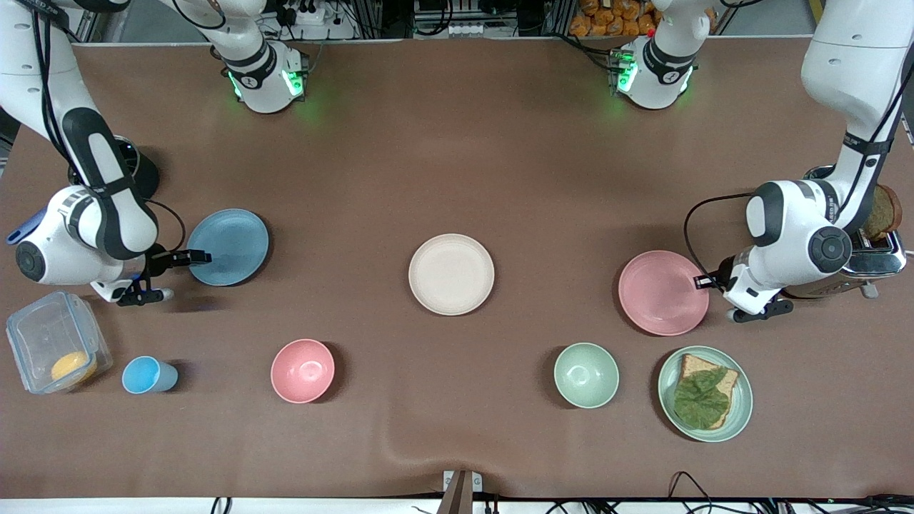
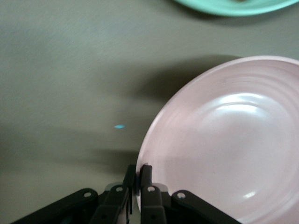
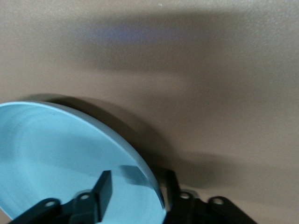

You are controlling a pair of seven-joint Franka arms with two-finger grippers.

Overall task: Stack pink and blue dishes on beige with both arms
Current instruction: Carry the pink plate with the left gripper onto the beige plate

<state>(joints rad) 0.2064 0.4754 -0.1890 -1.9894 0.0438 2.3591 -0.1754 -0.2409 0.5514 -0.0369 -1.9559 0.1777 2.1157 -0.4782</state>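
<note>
My left claw (image 1: 703, 283) is pinched tight on the rim of the pink plate (image 1: 663, 292), a flat, round, matte disc with faint rings and a soft sheen in its well; in the left wrist view the two black fingers (image 2: 145, 179) press together on the plate's (image 2: 224, 144) edge, one above the rim and one under it. My right claw (image 1: 200, 256) straddles the rim of the blue plate (image 1: 228, 246), the same flat round shape in a light blue matte finish; in the right wrist view one black finger (image 3: 105, 189) lies over the plate's (image 3: 60, 158) inner face and the other (image 3: 172, 184) stands outside the rim with a gap around the edge, so the fingers are not clamped on it. The beige plate (image 1: 451, 274) lies between my two claws, well apart from both, cream-coloured, round, with a shallow rim. Everything rests on a brown, slightly creased tablecloth (image 1: 457, 164). Near my left claw sits a pale green plate (image 1: 739, 414) carrying a slice of bread with a crinkled leaf (image 1: 703, 400), and just beside my left arm stands a shiny metal toaster (image 1: 875, 253). Near my right claw stand a clear plastic box (image 1: 53, 343) and a small blue cup (image 1: 146, 375). I can read no writing on any of it.
</note>
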